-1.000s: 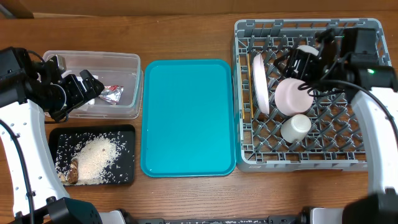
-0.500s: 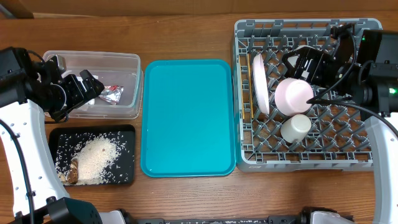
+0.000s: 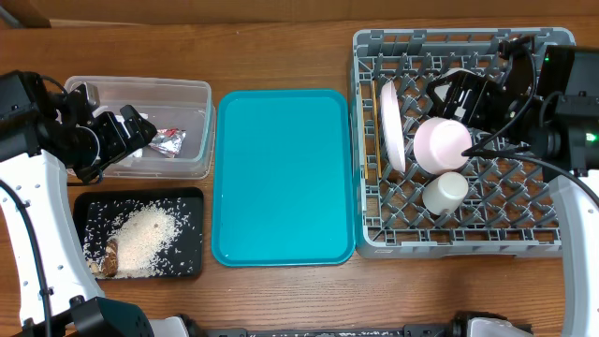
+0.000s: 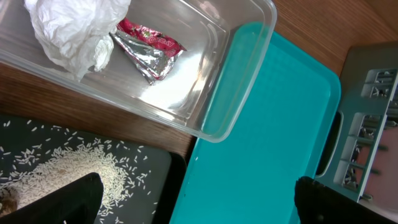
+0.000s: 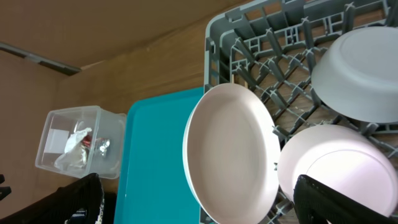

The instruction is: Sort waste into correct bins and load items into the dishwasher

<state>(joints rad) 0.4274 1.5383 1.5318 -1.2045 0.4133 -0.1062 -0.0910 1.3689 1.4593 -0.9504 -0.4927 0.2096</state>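
Observation:
The grey dish rack (image 3: 374, 234) holds the pink plate (image 3: 392, 126) on edge, the pink bowl (image 3: 442, 145) and the cream cup (image 3: 445, 192). The right wrist view shows the plate (image 5: 233, 155), the pink bowl (image 5: 336, 168) and the white bowl (image 5: 360, 74). My right gripper (image 3: 456, 94) is open and empty over the rack. The clear tub (image 3: 187, 94) holds the napkin (image 4: 68, 31) and the foil wrapper (image 3: 168, 141). The black tray (image 3: 187, 201) holds rice and scraps (image 3: 145, 234). My left gripper (image 3: 129, 131) is open and empty over the tub's left part.
The empty teal serving tray (image 3: 281, 178) lies between the bins and the rack. It also shows in the left wrist view (image 4: 267, 143). The table is bare wood around these things.
My right arm has risen a little over the rack and is still moving. The left arm and all objects have not moved.

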